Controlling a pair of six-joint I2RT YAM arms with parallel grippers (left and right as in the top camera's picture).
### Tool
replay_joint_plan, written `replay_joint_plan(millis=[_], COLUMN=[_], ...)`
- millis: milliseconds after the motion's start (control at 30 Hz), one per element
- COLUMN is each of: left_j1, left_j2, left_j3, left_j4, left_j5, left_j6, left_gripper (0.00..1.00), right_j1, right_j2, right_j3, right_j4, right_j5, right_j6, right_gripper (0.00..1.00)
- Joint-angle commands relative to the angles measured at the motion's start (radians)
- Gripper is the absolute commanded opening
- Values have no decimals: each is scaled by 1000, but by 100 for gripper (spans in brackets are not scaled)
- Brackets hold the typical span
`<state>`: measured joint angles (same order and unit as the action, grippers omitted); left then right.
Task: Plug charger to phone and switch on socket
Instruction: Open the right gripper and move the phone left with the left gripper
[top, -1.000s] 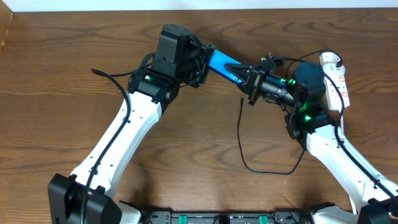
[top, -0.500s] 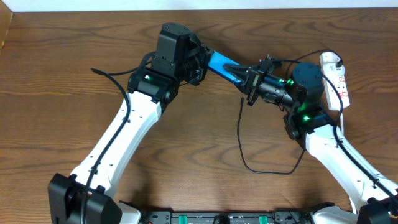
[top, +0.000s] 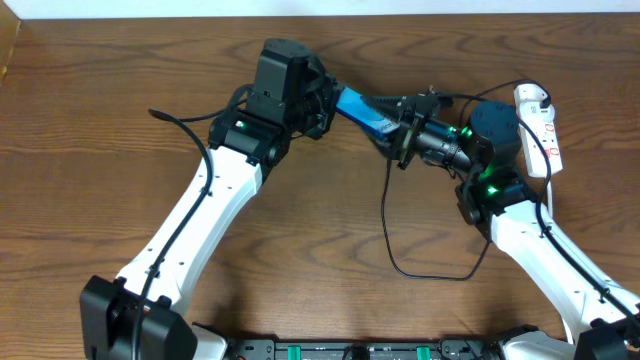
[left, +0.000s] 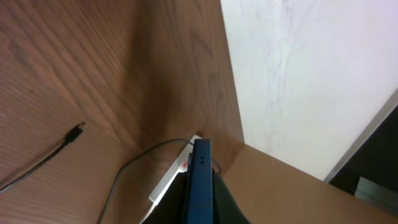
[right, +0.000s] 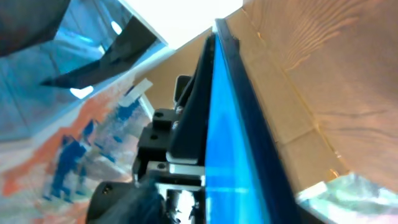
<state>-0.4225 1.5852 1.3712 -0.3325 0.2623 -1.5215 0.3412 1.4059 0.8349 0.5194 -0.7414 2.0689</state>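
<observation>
Overhead, the phone (top: 358, 108) has one end buried in the left gripper (top: 325, 104). The charger (top: 385, 220) loses its tip under the right gripper (top: 397, 122), so no telling if it's seated but those jaws are opening. The right arm (top: 540, 250) covers part of the socket (top: 550, 140). The left wrist view crops the phone (left: 200, 180) at the bottom.

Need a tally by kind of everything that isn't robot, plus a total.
phone: 1
charger cable: 1
power strip: 1
Total: 3
</observation>
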Motion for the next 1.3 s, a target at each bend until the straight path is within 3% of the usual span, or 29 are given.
replay_joint_plan(millis=[0, 67, 133, 333, 467, 700, 900, 1033, 1267], left_j1=[-10, -4, 12, 140, 247, 395, 439, 452, 485], left_j2=[7, 6, 6, 6, 6, 6, 6, 6, 7], left_j3=[7, 8, 8, 8, 8, 7, 7, 7, 7], left_j4=[18, 33, 34, 36, 36, 35, 31, 32, 36], left_j5=[6, 6, 14, 80, 223, 702, 1047, 1111, 1080], left_j6=[-2, -1, -1, 75, 295, 651, 929, 1013, 1031], left_gripper=[7, 7, 7, 7, 7, 7, 8, 7, 7], right_j1=[14, 14, 13, -19, -43, -53, -52, -52, -52], right_j2=[-5, -5, -5, -5, -5, -5, -5, -5, -5], right_j3=[15, 15, 15, 15, 15, 15, 15, 45, 249], right_j4=[5, 4, 4, 1, -31, -264, -476, -589, -1055], right_j5=[-17, -16, -16, -26, -36, -33, 82, 155, 409], right_j6=[-18, -18, -20, -186, -377, -843, -1014, -1094, -1339], right_gripper=[66, 89, 99, 99, 99, 99, 99, 99, 99])
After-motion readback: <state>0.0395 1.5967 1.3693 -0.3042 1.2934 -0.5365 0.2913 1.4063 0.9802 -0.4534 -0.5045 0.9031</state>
